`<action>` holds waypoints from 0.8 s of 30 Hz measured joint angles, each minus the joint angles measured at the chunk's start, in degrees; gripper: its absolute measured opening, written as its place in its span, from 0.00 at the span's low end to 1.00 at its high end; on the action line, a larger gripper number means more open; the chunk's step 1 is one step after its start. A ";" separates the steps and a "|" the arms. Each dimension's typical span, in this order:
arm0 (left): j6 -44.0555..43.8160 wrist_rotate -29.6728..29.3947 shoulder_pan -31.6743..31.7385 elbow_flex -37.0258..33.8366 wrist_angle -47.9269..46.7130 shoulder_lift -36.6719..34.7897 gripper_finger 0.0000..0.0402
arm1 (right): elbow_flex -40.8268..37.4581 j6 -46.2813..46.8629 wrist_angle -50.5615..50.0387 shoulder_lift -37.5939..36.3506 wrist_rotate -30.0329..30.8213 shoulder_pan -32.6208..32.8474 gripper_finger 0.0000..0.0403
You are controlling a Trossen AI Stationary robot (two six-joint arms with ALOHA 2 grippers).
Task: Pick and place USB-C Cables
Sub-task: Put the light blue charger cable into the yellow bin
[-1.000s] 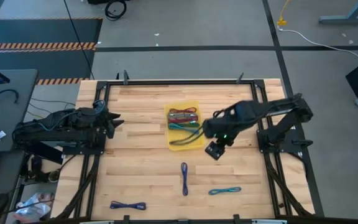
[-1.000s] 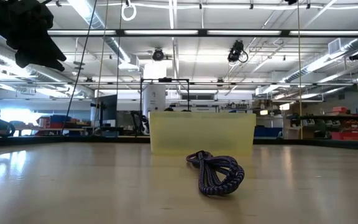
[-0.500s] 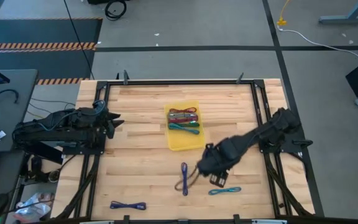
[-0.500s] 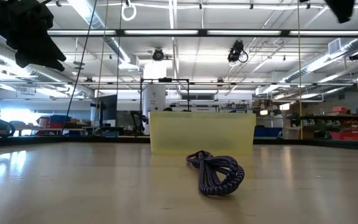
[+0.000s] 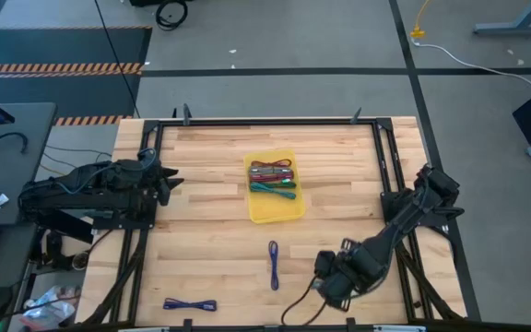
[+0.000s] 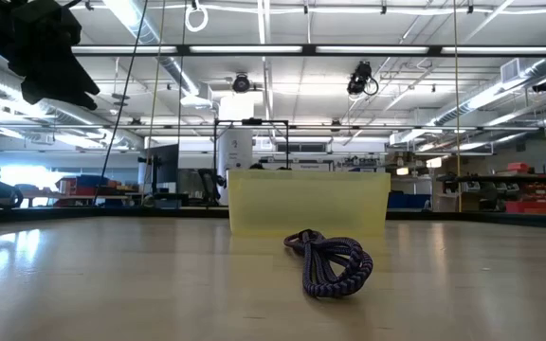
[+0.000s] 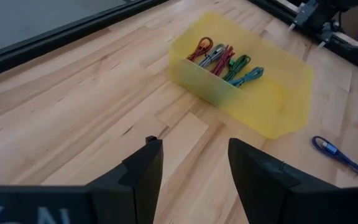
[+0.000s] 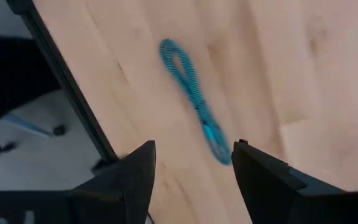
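A teal cable bundle [image 8: 194,99] lies flat on the wooden table near its near edge. My right gripper [image 8: 194,180] hangs above it, open and empty, and in the high view the gripper [image 5: 332,288] hides the bundle. A yellow tray [image 5: 289,210] at mid-table holds several coloured cable bundles [image 5: 273,177]. A blue-purple bundle [image 5: 273,263] lies on the table in front of the tray, and it also shows in the low view [image 6: 332,265]. Another blue bundle [image 5: 190,304] lies near the near edge. My left gripper [image 5: 169,180] waits open at the table's left.
The table's black frame rail [image 8: 67,93] runs close beside the teal bundle. A black cord [image 5: 298,309] trails from my right arm over the near edge. The tray [image 7: 272,106] also shows in the left wrist view, with bare wood between it and my left gripper [image 7: 194,168].
My right gripper has swung from beside the yellow tray toward the table's near edge. It passed the blue-purple bundle and now stands over the teal bundle, covering it in the high view. No cable has moved.
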 joint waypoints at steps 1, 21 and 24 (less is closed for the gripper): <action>-0.60 0.00 0.00 0.00 -0.36 0.00 0.47 | -1.55 1.09 2.54 0.00 0.51 0.45 0.54; -1.44 0.27 0.00 0.00 -2.53 0.00 0.47 | -18.91 -5.05 19.97 -0.02 2.68 0.19 0.54; -1.44 0.27 0.00 0.00 -2.52 0.00 0.47 | -20.36 -5.80 23.50 -0.02 3.21 0.17 0.54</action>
